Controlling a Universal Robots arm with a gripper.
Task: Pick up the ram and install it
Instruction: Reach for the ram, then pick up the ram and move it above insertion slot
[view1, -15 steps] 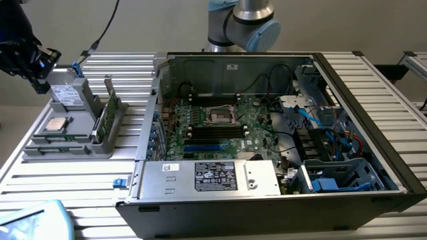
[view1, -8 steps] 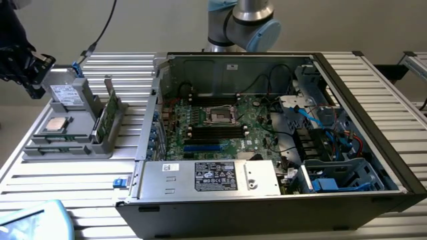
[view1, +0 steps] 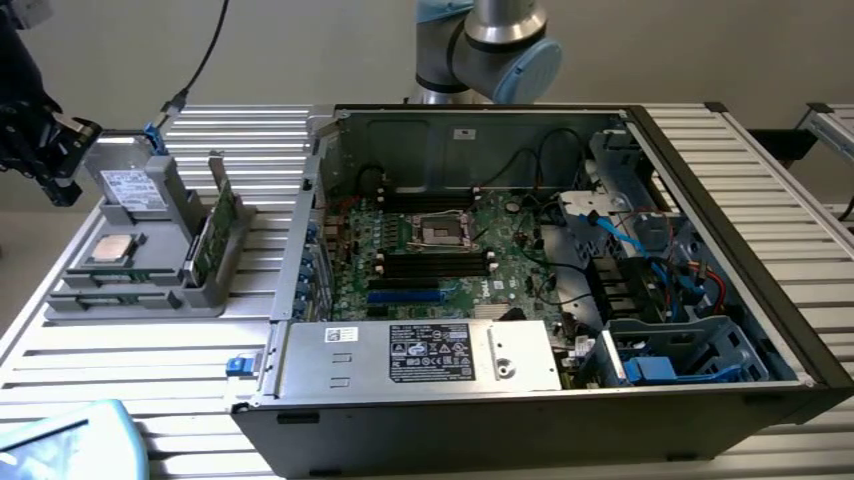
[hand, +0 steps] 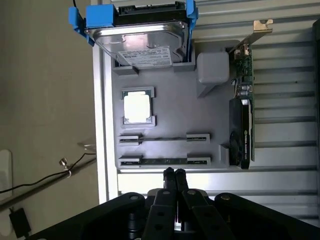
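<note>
Tool (hand: 174, 173) is clenched shut on nothing, tips well clear of the ram (hand: 164, 160). It sits edge-up in the grey holder (hand: 170, 117), at 9 o'clock from the PC case (view1: 467, 150) in the exterior view. The hard drive (hand: 142, 45) label is too small to read.
</note>
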